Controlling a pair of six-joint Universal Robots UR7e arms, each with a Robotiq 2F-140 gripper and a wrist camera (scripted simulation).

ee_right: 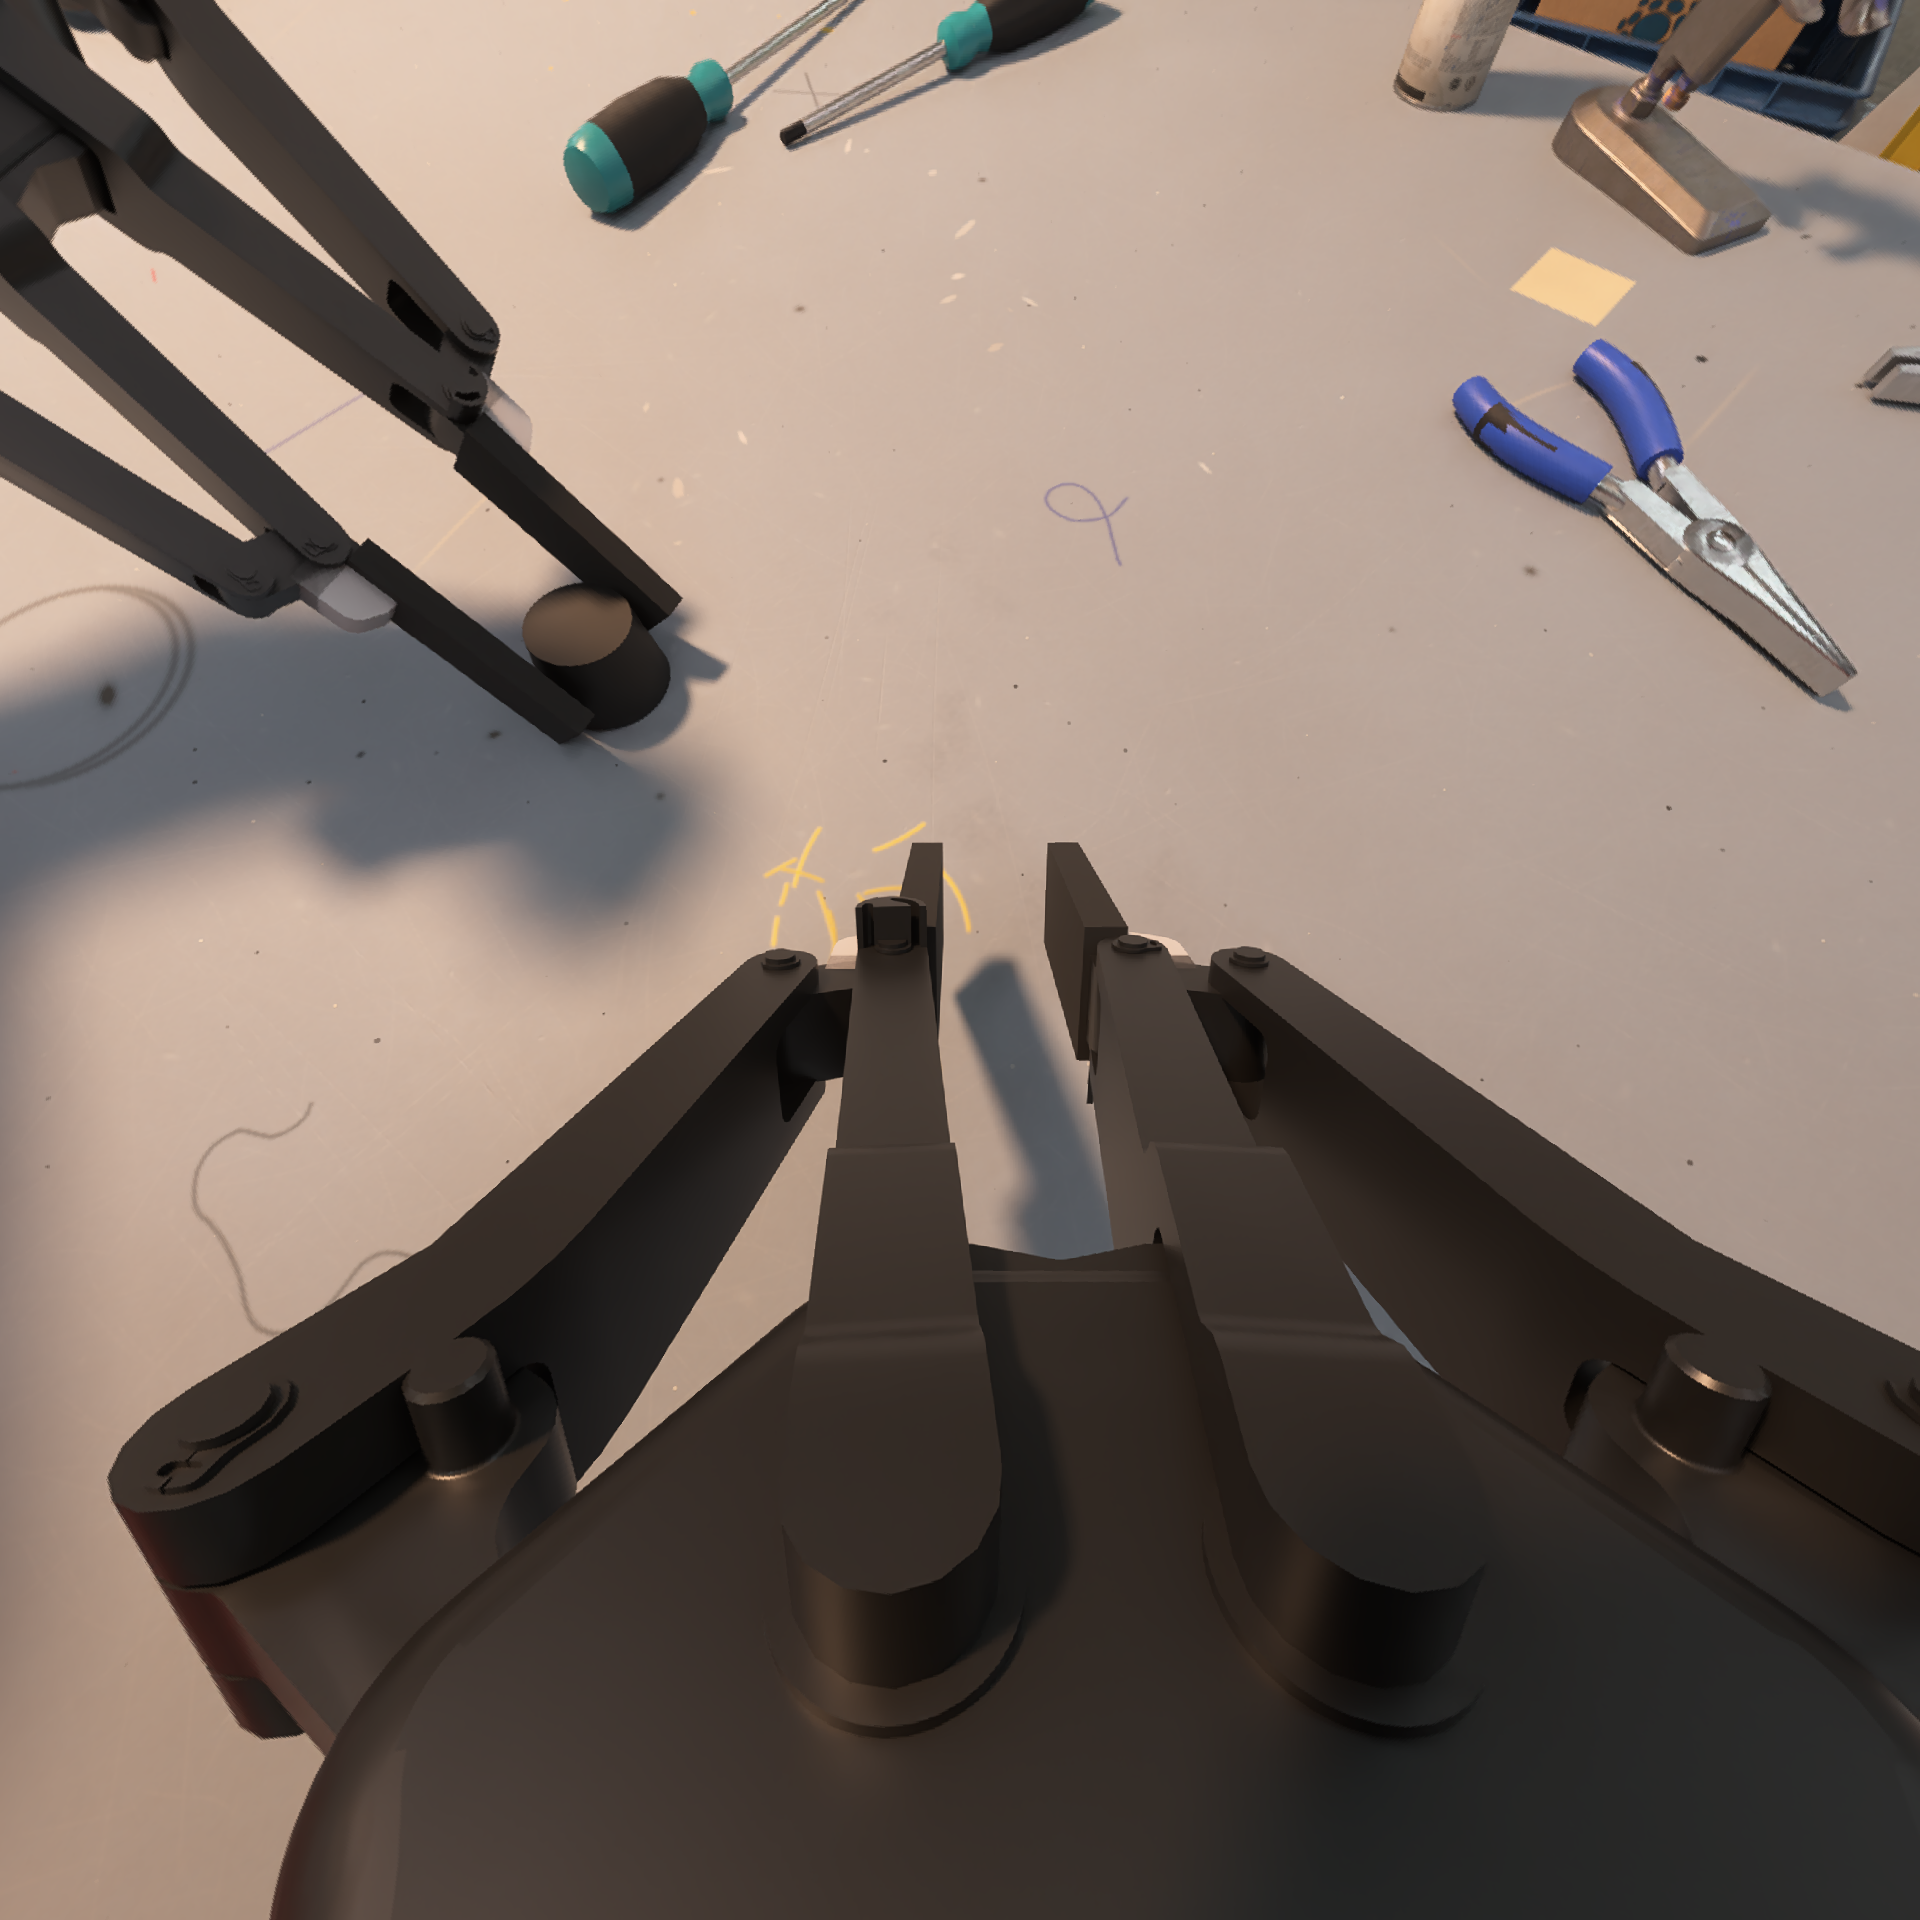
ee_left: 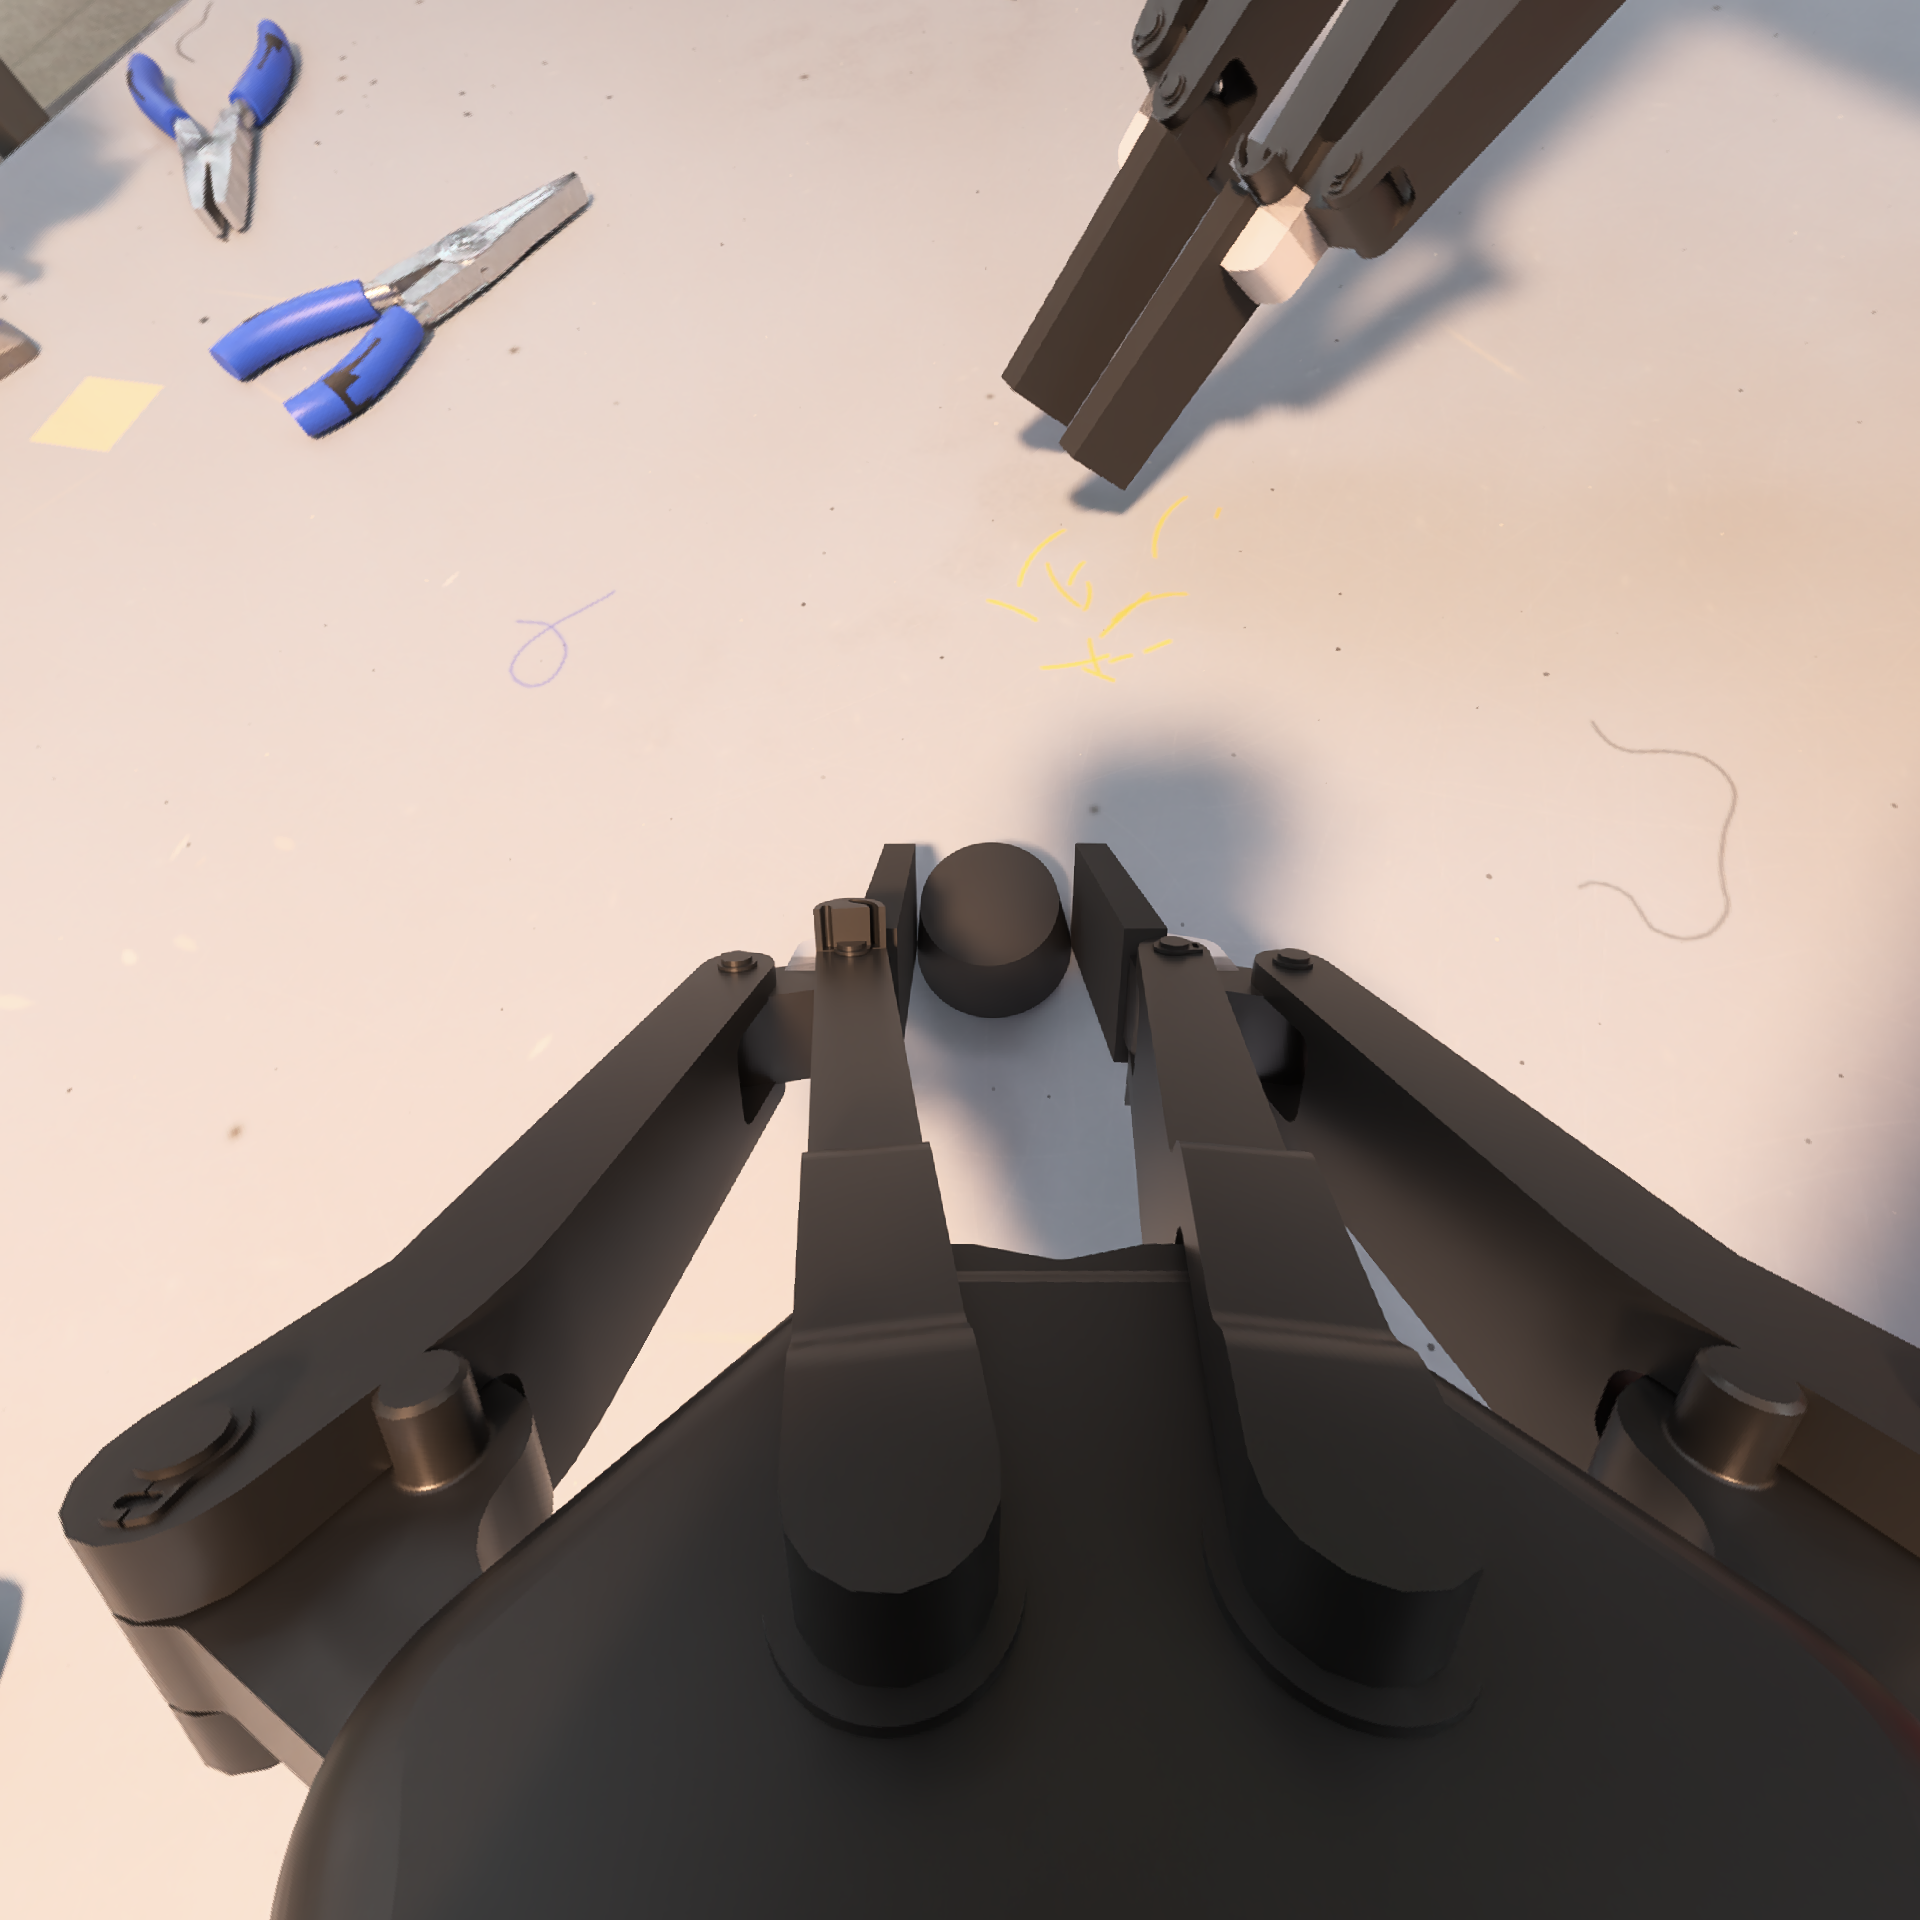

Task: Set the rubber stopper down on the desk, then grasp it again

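The rubber stopper (ee_left: 990,935) is a dark, stubby tapered cylinder that stands on the pale desk (ee_left: 623,831). My left gripper (ee_left: 994,868) has one finger on each side of it, pressed against its sides, with the fingertips down at the desk. The right wrist view shows the same hold at its left: the stopper (ee_right: 597,655) sits on the desk between the left gripper's two fingers (ee_right: 613,665). My right gripper (ee_right: 994,862) is empty, its fingers a narrow gap apart, low over yellow scribbles (ee_right: 821,883). It also shows in the left wrist view (ee_left: 1081,436), beyond the stopper.
Two blue-handled pliers (ee_left: 384,312) (ee_left: 213,125) lie at the far left, and one also shows in the right wrist view (ee_right: 1652,509). Two teal-and-black screwdrivers (ee_right: 665,125), a can (ee_right: 1444,52), a metal stand (ee_right: 1652,177), a blue bin (ee_right: 1766,52) and a yellow patch (ee_right: 1571,283) lie farther off.
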